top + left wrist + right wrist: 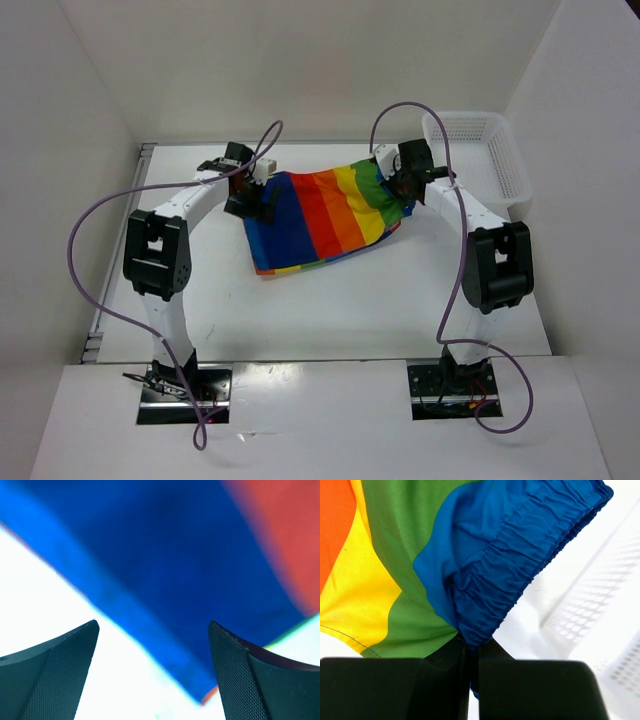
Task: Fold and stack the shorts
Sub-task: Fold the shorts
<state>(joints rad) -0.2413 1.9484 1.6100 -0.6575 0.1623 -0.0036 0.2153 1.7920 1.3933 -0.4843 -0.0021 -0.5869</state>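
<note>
Shorts (320,215): gathered blue edge clamped in right gripper (470,652), navy corner just ahead of wide-apart left gripper (153,625).

the overhead view is bright and even, the light perhaps falling from above; the white table (330,310) and walls (80,100) wash out to a pale pinkish grey, and only a faint soft shadow edges the shorts (320,215). in the left wrist view the table between and beyond the left fingers (55,675) is blown out to pure white. the cloth ahead of them is badly blurred, with coloured fringing, while their own texture is sharp. in the right wrist view the gathered blue cloth just above the right fingers (395,690) is crisp. the basket (600,630) to their right is soft and overexposed, and the fingers are near-black, detail lost.
</note>
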